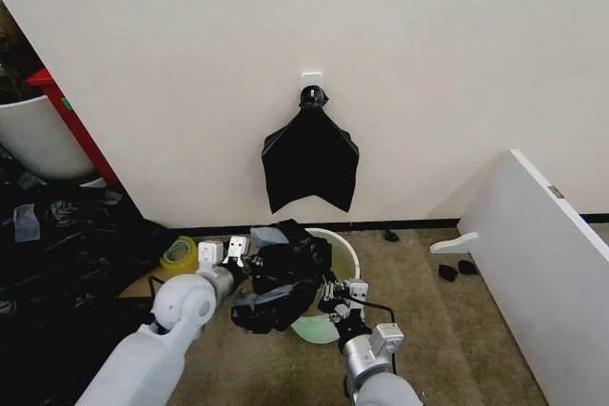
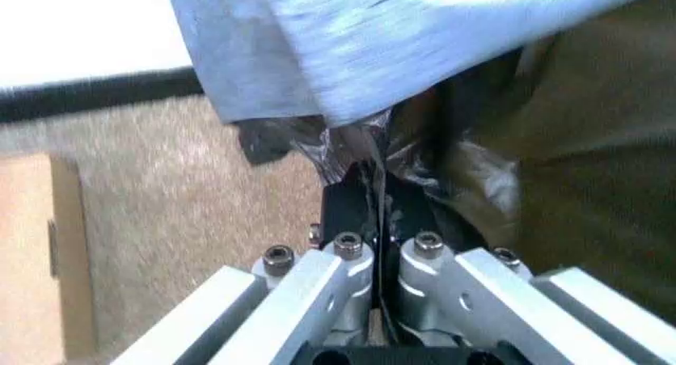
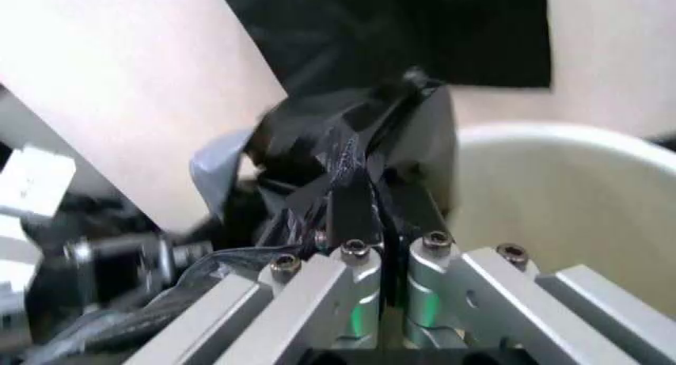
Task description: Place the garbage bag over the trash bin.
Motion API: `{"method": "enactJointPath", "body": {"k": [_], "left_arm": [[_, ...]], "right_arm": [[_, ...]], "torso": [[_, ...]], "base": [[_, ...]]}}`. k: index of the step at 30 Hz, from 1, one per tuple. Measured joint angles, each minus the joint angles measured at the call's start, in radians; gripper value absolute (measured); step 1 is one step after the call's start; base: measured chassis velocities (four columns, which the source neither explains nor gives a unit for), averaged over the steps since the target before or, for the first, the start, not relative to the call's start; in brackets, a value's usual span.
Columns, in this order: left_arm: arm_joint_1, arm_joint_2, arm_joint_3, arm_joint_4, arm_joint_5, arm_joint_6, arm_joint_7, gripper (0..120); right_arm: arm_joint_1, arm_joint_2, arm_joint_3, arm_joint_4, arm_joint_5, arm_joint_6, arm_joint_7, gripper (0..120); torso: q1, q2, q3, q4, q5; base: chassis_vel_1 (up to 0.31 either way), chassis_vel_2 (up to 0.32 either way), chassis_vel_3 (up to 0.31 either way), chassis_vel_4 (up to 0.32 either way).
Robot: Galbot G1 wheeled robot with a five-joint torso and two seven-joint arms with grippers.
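Lower centre: left gripper [image 1: 240,250] and right gripper [image 1: 335,292], jaws clamping the wrinkly glossy black plastic garbage bag [image 1: 281,273], are holding it over the round cream-white plastic trash bin [image 1: 344,252].

Glossy black on the garbage bag [image 1: 285,273], with pale grey-blue sheen where light catches its wrinkles. Cream-white for the trash bin [image 1: 341,246], faintly green inside near the bottom. Flat matte black on the bag bunch [image 1: 310,161] against an off-white wall [image 1: 190,64]. Tan, speckled carpet [image 1: 447,330]. Yellow-green on the tape roll [image 1: 178,255]. Silver-white metal on the left pincer [image 1: 235,252] and right pincer [image 1: 344,290]. Plain white board [image 1: 552,254]; red edge on the panel [image 1: 71,121].
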Motion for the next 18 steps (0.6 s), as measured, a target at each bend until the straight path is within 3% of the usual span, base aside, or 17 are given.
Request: {"method": "enactJointPath", "body": {"k": [3, 8, 11, 13, 18], "left_arm": [[0.033, 0.036, -0.021, -0.051, 0.099, -0.038, 0.087, 0], [0.072, 0.079, -0.035, -0.084, 0.249, -0.114, 0.203, 0], [0.099, 0.114, -0.044, -0.096, 0.327, -0.218, 0.317, 0], [0.122, 0.132, -0.058, -0.1, 0.337, -0.312, 0.42, 0], [0.133, 0.135, -0.117, -0.101, 0.267, -0.419, 0.477, 0]], "right_arm": [[0.018, -0.003, 0.038, -0.014, 0.009, 0.08, -0.121, 0], [0.032, -0.005, 0.111, -0.024, 0.029, 0.115, -0.194, 0], [0.017, -0.017, 0.189, -0.025, 0.062, 0.118, -0.203, 0], [-0.005, -0.025, 0.223, -0.018, 0.083, 0.104, -0.185, 0], [-0.07, -0.03, 0.244, 0.024, 0.094, 0.074, -0.152, 0]], "torso": [[0.0, 0.0, 0.0, 0.0003, 0.0001], [0.0, 0.0, 0.0, 0.0003, 0.0001], [0.0, 0.0, 0.0, -0.0001, -0.0001], [0.0, 0.0, 0.0, 0.0001, 0.0001], [0.0, 0.0, 0.0, 0.0, 0.0001]], "base": [[0.0, 0.0, 0.0, 0.0], [0.0, 0.0, 0.0, 0.0], [0.0, 0.0, 0.0, 0.0], [0.0, 0.0, 0.0, 0.0], [0.0, 0.0, 0.0, 0.0]]}}
